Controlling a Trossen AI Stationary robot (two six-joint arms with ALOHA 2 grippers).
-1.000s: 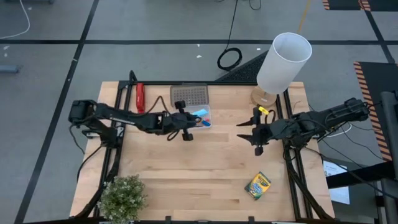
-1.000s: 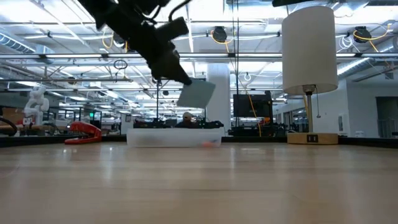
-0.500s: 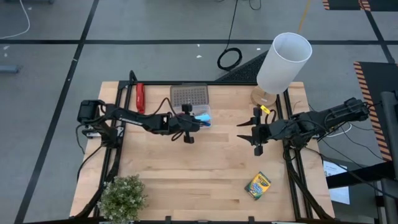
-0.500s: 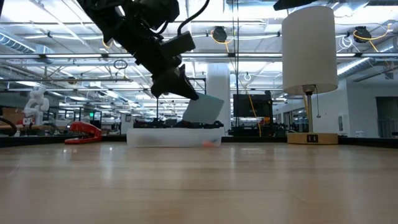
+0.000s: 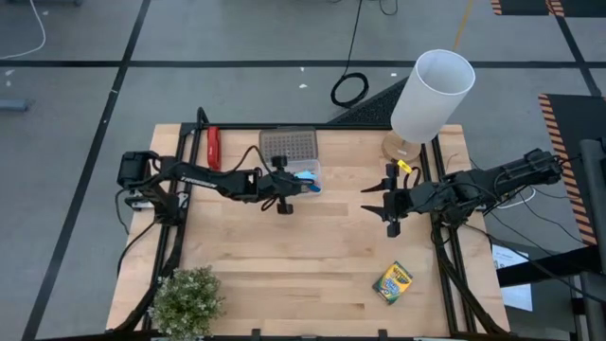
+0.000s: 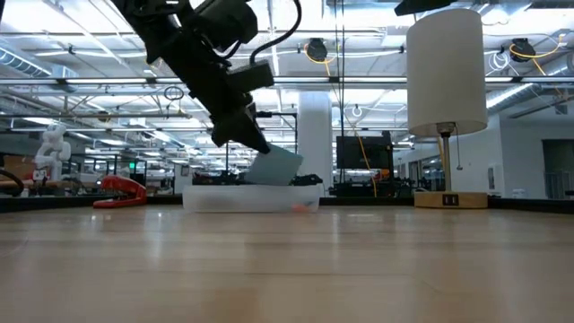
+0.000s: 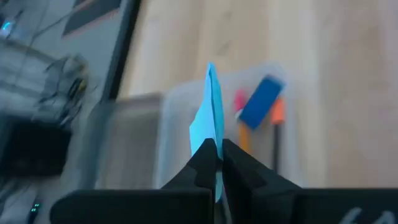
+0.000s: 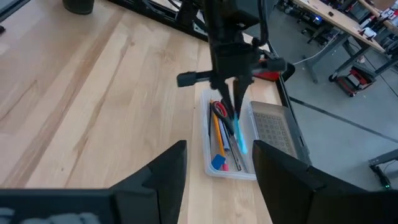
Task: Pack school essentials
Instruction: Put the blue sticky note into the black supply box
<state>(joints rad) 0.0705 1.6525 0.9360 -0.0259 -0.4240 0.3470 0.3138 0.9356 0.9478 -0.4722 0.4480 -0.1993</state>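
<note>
While the blue note pad (image 7: 209, 112) is pinched edge-on in the left hand (image 5: 287, 182) just above the clear tray (image 6: 251, 198), a slip or a tilt on release is risked. It could be left propped on the pencils (image 8: 218, 137) and scissors (image 8: 219, 110), or tipped over the rim. The right hand (image 5: 383, 203) is held open mid-desk; the crayon box (image 5: 392, 282) lies unpacked near the desk's (image 5: 284, 275) front edge.

Grey floor (image 5: 76, 104) crossed by black lines; ceiling lights (image 6: 377, 56) glow beyond the table.
</note>
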